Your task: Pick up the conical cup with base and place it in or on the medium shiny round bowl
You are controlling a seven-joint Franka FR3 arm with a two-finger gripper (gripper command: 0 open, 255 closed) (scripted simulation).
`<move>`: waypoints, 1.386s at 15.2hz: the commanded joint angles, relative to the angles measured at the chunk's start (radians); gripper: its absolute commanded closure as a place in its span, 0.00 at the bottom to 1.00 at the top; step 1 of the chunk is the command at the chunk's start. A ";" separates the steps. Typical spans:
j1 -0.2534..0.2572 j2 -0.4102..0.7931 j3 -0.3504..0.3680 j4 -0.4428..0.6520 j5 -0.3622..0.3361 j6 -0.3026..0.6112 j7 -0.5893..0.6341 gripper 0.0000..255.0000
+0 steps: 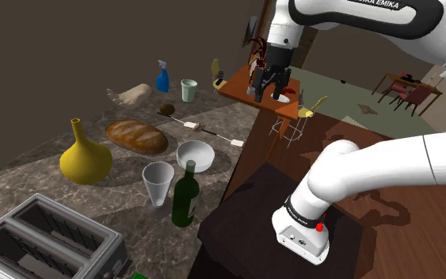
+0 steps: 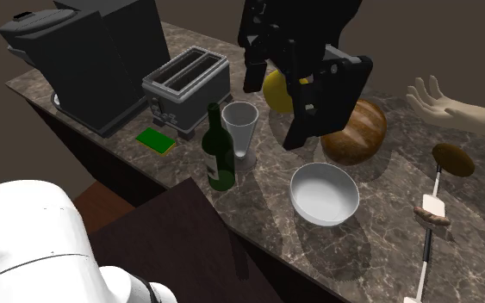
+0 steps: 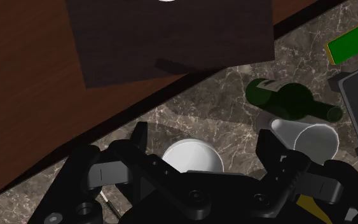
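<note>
In the shoulder view the dark stand (image 1: 245, 226) sits closest, with the white arm (image 1: 371, 170) rising from it. On the marble worktop (image 1: 23, 202) the silver two-slot toaster (image 1: 47, 238) is nearest, at that view's lower left. The second exterior view shows a green sponge (image 2: 157, 140) in front of the toaster and a black coffee machine (image 2: 94, 60) beside it.

Next comes the dark green bottle (image 1: 185, 194), standing upright. Just beside it, on the shoulder view's left, is the conical cup (image 1: 158, 184). It is pale and translucent, upright on its small base with the mouth up, and nothing grips it. Whether it touches the bottle I cannot tell.

A little farther on lies the round bowl (image 1: 195, 156), white inside and apart from the cup. A yellow long-necked vase (image 1: 85, 158) stands off to the shoulder view's left, and a brown bread loaf (image 1: 136, 136) lies beyond it.

Farther back are a thin skewer-like utensil (image 1: 205, 128), a small brown lump (image 1: 167, 109), a pale model hand (image 1: 130, 95), a blue spray bottle (image 1: 162, 77) and a pale cup (image 1: 188, 89).

The gripper (image 3: 201, 133) hangs high above the worktop with its fingers (image 3: 139, 137) spread and nothing between them. Seen along it, the bowl lies far below, between the fingers, with the conical cup off to one side next to the bottle.
</note>
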 commanded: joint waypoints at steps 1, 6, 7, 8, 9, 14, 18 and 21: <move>0.000 0.000 0.000 0.000 0.000 0.000 0.000 0.00; 0.031 0.076 0.043 -0.079 0.057 0.156 0.035 0.00; 0.038 0.095 0.051 -0.091 0.068 0.188 0.041 0.00; 0.045 0.116 0.060 -0.102 0.079 0.220 0.047 0.00; 0.052 0.138 0.069 -0.111 0.090 0.252 0.052 0.00; 0.088 0.267 0.112 -0.138 0.145 0.413 0.075 0.00; 0.116 0.391 0.146 -0.134 0.185 0.538 0.089 0.00; 0.137 0.492 0.171 -0.116 0.211 0.626 0.098 0.00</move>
